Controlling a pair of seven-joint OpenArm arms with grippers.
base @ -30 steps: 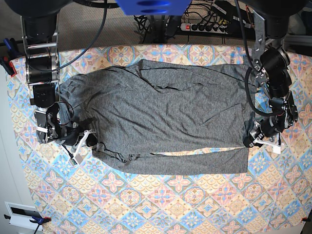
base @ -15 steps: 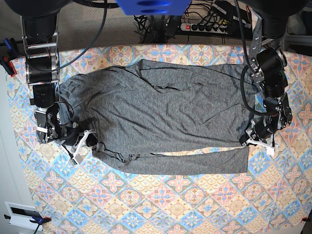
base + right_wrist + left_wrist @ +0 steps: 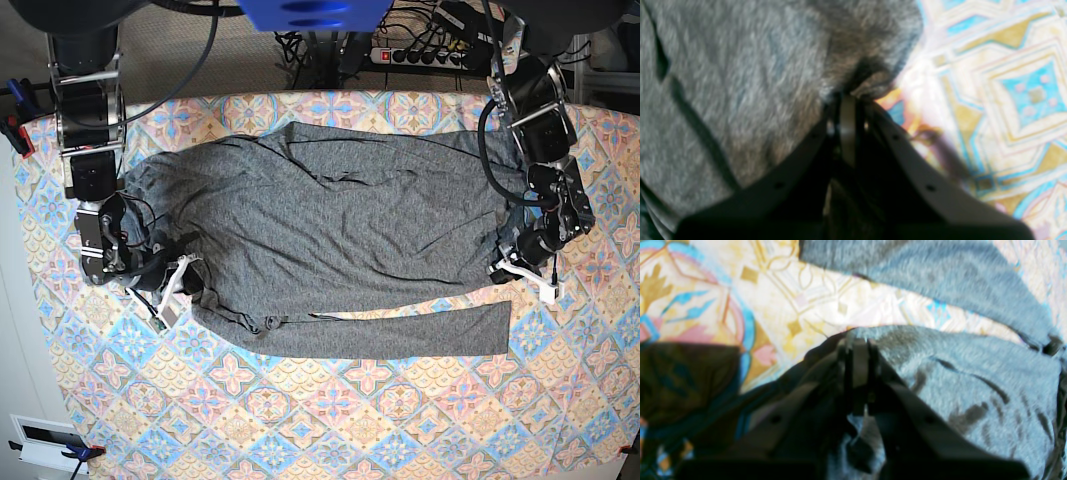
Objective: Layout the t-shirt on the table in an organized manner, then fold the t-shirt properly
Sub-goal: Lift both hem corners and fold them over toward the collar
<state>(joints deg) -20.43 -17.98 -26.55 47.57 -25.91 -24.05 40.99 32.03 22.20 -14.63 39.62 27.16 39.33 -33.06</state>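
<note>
The dark heather-grey t-shirt [image 3: 340, 235] lies spread across the tile-patterned table [image 3: 330, 420], with a narrow strip of fabric lying apart along its near edge. My left gripper [image 3: 503, 272] is at the shirt's right edge and is shut on the fabric; in the left wrist view [image 3: 857, 343] its jaws pinch a fold of the t-shirt [image 3: 973, 380]. My right gripper [image 3: 180, 278] is at the shirt's left edge, shut on the fabric; in the right wrist view [image 3: 848, 100] the t-shirt [image 3: 740, 83] bunches at its closed tips.
A power strip and cables [image 3: 420, 50] lie beyond the table's far edge. A red clamp [image 3: 15, 130] holds the cloth at the far left, and a white box [image 3: 45, 440] sits off the near left corner.
Both grippers have barely moved, and the left one has closed on the fabric. The right side of the shirt has drawn in and the near strip has stayed in place.
</note>
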